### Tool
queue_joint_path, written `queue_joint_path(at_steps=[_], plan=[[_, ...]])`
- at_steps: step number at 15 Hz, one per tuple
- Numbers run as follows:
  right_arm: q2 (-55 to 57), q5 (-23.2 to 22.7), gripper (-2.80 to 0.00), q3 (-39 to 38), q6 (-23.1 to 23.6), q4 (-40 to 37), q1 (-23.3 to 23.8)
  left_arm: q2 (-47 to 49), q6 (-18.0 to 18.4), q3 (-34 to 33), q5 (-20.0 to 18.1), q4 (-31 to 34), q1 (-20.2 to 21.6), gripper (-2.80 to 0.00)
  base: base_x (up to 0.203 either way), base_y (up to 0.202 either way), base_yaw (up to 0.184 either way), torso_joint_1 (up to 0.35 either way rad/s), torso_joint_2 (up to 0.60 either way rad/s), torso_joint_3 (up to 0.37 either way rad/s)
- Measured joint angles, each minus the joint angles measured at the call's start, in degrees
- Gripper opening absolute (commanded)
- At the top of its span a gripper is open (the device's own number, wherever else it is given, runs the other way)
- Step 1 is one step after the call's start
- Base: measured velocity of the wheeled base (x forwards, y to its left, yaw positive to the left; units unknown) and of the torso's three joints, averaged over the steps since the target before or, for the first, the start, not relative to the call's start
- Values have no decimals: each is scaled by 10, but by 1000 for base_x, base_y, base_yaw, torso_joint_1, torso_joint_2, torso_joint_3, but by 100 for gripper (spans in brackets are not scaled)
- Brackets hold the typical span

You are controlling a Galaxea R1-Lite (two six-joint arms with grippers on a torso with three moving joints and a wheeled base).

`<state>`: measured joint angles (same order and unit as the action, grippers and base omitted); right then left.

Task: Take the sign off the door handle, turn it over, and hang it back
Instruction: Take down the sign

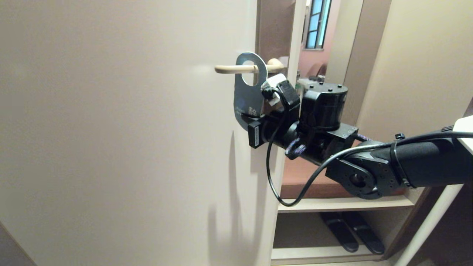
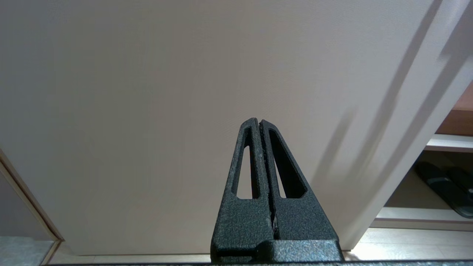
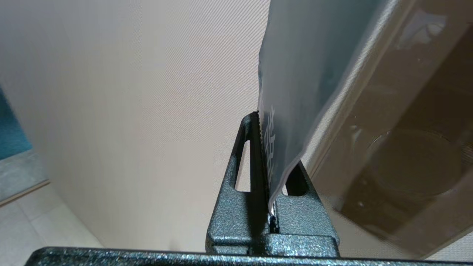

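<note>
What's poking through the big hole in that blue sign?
The cream door handle passes through the hole of the sign, which hangs against the door. The right gripper is shut on the sign's lower edge and covers it. The sign's other side cannot be seen.

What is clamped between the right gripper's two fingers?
The sign, its lower edge pinched by the right gripper, seen in the right wrist view.

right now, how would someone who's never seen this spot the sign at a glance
Start at the big cream door and follow it to its opening edge, where the beige lever door handle sticks out. The sign hangs there with the lever through its big round hole, its lower part pinched by the right gripper. It is the only flat, bluish-grey rounded card there.
</note>
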<state>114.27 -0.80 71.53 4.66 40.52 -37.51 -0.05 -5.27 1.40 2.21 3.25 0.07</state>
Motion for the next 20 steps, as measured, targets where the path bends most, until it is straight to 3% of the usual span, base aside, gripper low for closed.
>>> queue_joint_path(at_steps=[9,20], plan=[[8,46,-280,58,0,-77,-11,0,0,0,0,0,0,-280,0,0,0,0,0,0],[50,99,-280,131,0,-102,-22,0,0,0,0,0,0,-280,0,0,0,0,0,0]])
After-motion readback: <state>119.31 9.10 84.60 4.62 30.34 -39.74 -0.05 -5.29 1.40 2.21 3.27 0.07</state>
